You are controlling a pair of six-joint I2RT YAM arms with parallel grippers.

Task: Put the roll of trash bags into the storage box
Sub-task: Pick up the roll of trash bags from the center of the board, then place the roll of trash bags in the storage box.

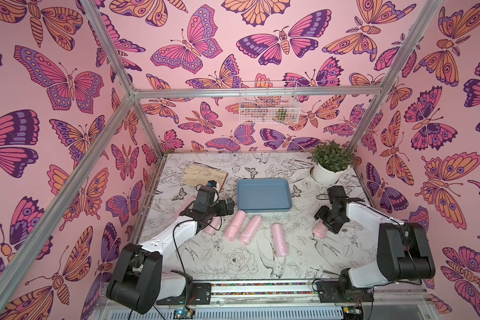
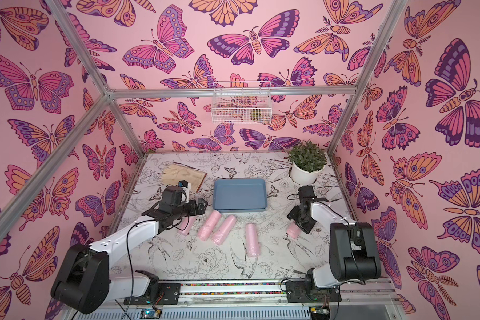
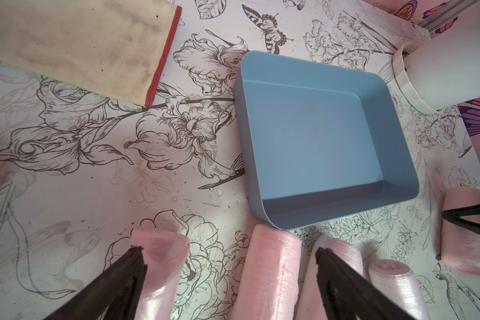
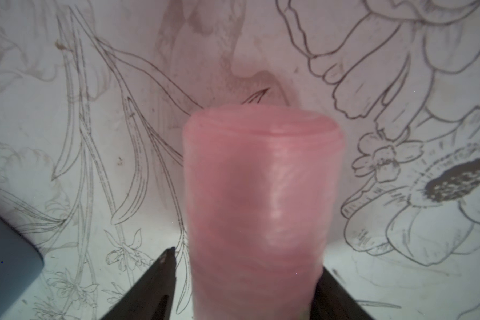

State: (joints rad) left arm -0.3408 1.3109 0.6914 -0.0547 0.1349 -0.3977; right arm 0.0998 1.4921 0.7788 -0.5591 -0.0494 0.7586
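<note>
Several pink rolls of trash bags lie in a row on the flower-printed table, in front of the empty blue-grey storage box (image 1: 263,194) (image 3: 316,133). The rightmost roll (image 1: 319,230) (image 4: 261,194) lies between the fingers of my right gripper (image 1: 324,225) (image 4: 247,260). One finger is against that roll and a narrow gap shows at the other, so the gripper is open. My left gripper (image 1: 232,205) (image 3: 227,250) hovers wide open above the left rolls (image 3: 272,274), near the box's front left corner, holding nothing.
A beige cloth with a red edge (image 1: 203,176) lies at the back left. At the back right stands a potted plant in a white pot (image 1: 330,166). A white wire basket (image 1: 268,106) hangs on the back wall. Aluminium frame posts ring the table.
</note>
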